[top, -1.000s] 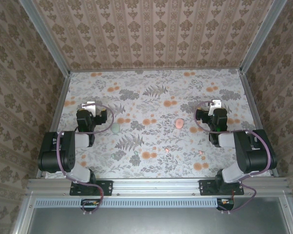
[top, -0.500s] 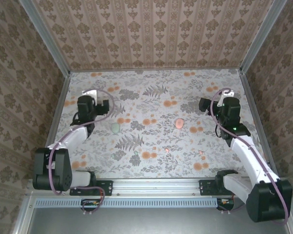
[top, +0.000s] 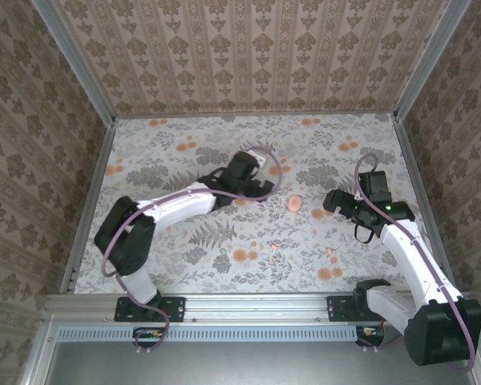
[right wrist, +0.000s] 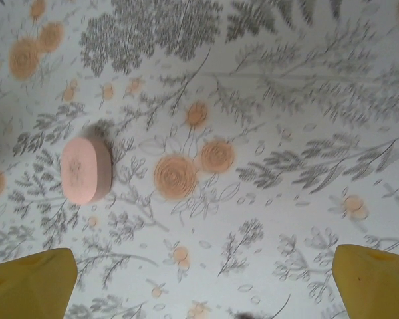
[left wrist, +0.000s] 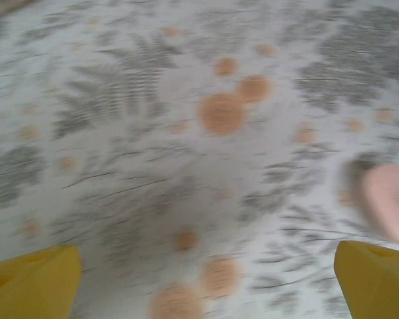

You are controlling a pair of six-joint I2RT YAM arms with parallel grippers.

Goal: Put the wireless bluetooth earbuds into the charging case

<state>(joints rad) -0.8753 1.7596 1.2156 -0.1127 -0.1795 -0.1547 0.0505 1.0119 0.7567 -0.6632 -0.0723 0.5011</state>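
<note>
The charging case (top: 294, 202) is a closed pale pink oval lying flat near the middle of the flowered table. It lies at the left in the right wrist view (right wrist: 86, 169) and, blurred, at the right edge of the left wrist view (left wrist: 389, 199). Two tiny pink earbuds (top: 273, 249) (top: 332, 251) lie apart on the cloth nearer the front. My left gripper (top: 260, 191) (left wrist: 206, 292) hangs just left of the case, open and empty. My right gripper (top: 337, 200) (right wrist: 203, 286) hangs just right of the case, also open with nothing between its yellow fingers (right wrist: 33, 279).
The table cloth (top: 248, 152) is printed with grey ferns and orange flower blotches. Patterned walls close the table at the back and both sides, with metal rails (top: 88, 200) along the edges. The left arm (top: 168, 204) stretches across the left middle of the table.
The left arm has swung from the left side to the middle, beside the pink case. The right gripper has come nearer the front, level with the same case.
</note>
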